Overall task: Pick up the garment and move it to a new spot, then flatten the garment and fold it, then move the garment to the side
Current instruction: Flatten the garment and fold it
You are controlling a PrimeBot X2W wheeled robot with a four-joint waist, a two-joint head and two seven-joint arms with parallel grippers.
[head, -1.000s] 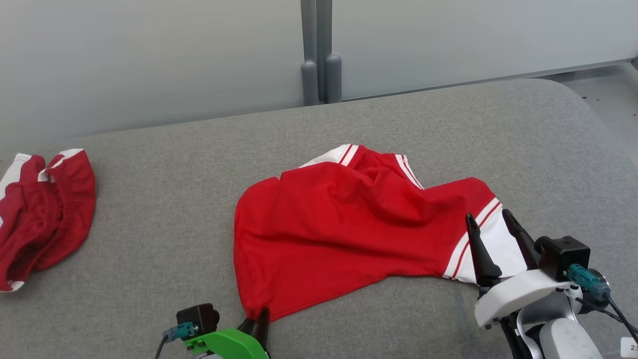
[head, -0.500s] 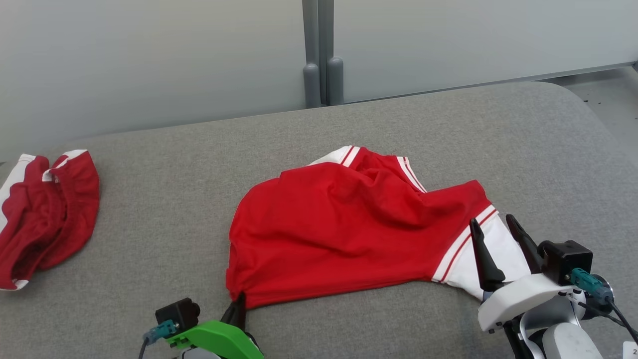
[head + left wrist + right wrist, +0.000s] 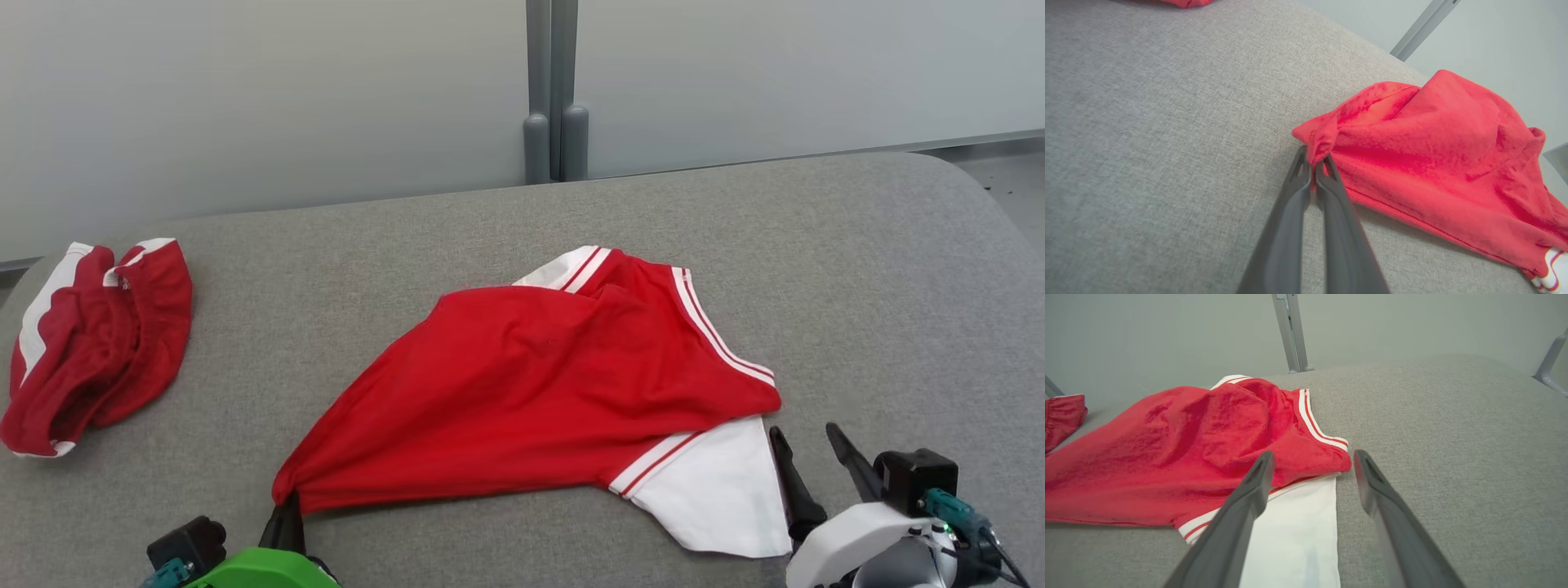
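Left pincer (image 3: pixel 286 510) clamped on garment (image 3: pixel 539 384) corner, thin pinch only. We judge a hard tug could slip it free or rope cloth into ridges. Garment sits mid-desk (image 3: pixel 857 269), fanning toward 2 o'clock from left pincer. Right pincer (image 3: pixel 804 433) gapes, holds nothing. White panel (image 3: pixel 718 490) just beside it at 9 o'clock, red bulk at 10. We fear one-sided pull skews cloth.

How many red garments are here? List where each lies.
2. One red-and-white garment spread at centre, corner pinched by the left gripper; a second garment bunched at far left.
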